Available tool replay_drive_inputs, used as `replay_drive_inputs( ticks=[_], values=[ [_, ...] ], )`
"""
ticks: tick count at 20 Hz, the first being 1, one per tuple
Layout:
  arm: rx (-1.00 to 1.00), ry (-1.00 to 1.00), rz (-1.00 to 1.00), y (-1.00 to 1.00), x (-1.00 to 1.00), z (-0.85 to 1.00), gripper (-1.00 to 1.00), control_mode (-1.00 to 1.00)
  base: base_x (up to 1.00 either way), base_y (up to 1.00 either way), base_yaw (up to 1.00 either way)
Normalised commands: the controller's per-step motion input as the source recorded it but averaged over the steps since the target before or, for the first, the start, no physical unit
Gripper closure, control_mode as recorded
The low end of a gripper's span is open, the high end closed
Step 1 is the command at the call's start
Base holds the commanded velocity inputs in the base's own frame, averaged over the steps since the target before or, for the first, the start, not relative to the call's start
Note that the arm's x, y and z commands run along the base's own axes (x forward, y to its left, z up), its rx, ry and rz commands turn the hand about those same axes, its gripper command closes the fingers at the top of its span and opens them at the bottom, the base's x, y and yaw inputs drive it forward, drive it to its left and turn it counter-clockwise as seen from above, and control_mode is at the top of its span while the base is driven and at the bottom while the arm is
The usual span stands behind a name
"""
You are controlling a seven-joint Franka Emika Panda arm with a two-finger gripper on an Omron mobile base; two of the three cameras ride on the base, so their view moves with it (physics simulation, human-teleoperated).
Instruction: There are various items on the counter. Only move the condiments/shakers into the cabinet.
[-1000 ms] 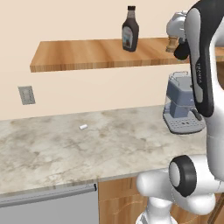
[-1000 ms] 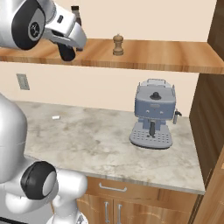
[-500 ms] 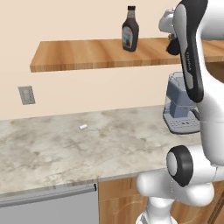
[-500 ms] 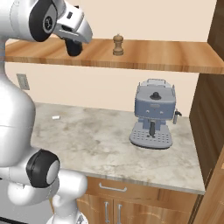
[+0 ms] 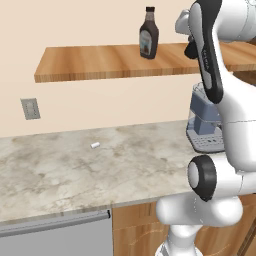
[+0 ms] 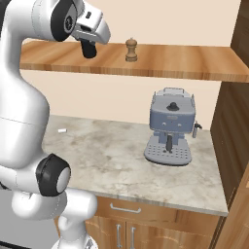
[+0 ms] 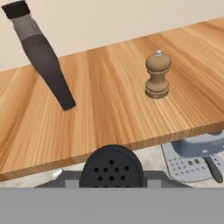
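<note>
- The cabinet [image 6: 146, 61] shelf runs along the wall above the counter [image 6: 112, 160].
- The syrup bottle [image 5: 149, 34] stands upright on the cabinet shelf, towards the wall.
- The wooden mill [image 6: 131, 50] stands upright on the same shelf, well apart from the bottle in the hand view.
- The black shaker [image 7: 112, 168] sits between the gripper [image 6: 89, 48] tips, at the front edge of the shelf, nearer than bottle and mill.
- The coffee machine [image 6: 170, 127] stands on the counter, below the shelf, under the mill's side.
- The white cylinder [image 5: 95, 145] lies on the counter, well apart from the coffee machine.
</note>
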Motion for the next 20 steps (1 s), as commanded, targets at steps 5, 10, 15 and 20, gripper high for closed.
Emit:
replay_drive_inputs(
  ticks=[5, 10, 15, 20],
  values=[
    [-0.06, 0.04, 0.17, -0.07, 0.27, -0.12, 1.00, -1.00, 0.00, 0.00, 0.00],
    [-0.06, 0.03, 0.04, 0.00, 0.19, -0.03, 1.00, -1.00, 0.00, 0.00, 0.00],
    [-0.01, 0.00, 0.00, -0.02, 0.42, -0.05, 1.00, -1.00, 0.00, 0.00, 0.00],
    [0.00, 0.00, 0.00, -0.01, 0.30, -0.03, 1.00, -1.00, 0.00, 0.00, 0.00]
  ],
)
